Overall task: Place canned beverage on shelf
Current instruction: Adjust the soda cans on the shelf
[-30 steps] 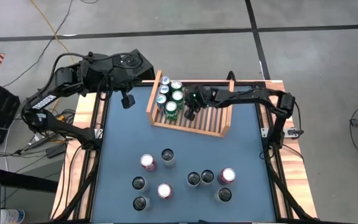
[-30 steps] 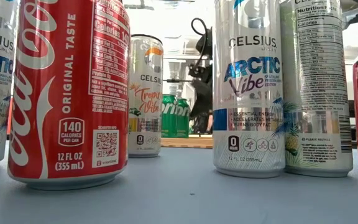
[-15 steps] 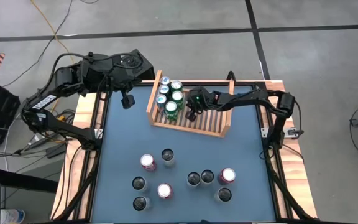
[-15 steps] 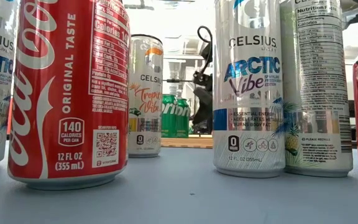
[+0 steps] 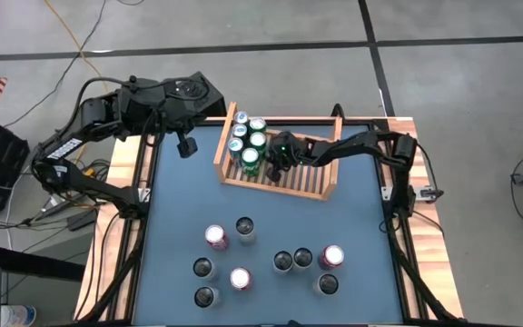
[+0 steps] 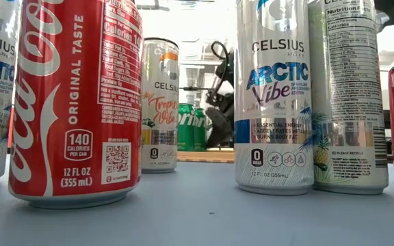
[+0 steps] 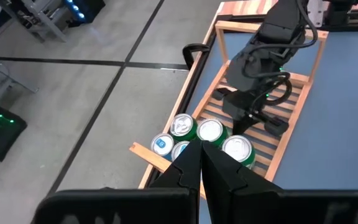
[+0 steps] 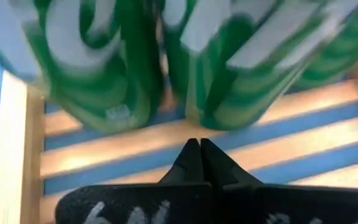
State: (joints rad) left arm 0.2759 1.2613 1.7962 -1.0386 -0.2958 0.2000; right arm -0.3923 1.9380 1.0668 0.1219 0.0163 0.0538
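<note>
We list one wooden shelf (image 5: 278,173) at the bench's (image 5: 361,218) far edge, with six cans (image 5: 248,141) clustered at its left end. The right gripper (image 5: 276,166), fingers pressed together and empty, sits low over the slats just beside the green cans. The left gripper (image 5: 186,147), likewise closed and empty, hangs near the far left corner. Nine loose cans (image 5: 243,229) stand toward the near edge.

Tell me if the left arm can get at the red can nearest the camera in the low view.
Probably not easily. The left end effector hangs shut at the table's far edge beside the shelf; the red can stands at the near end, other cans between.
</note>
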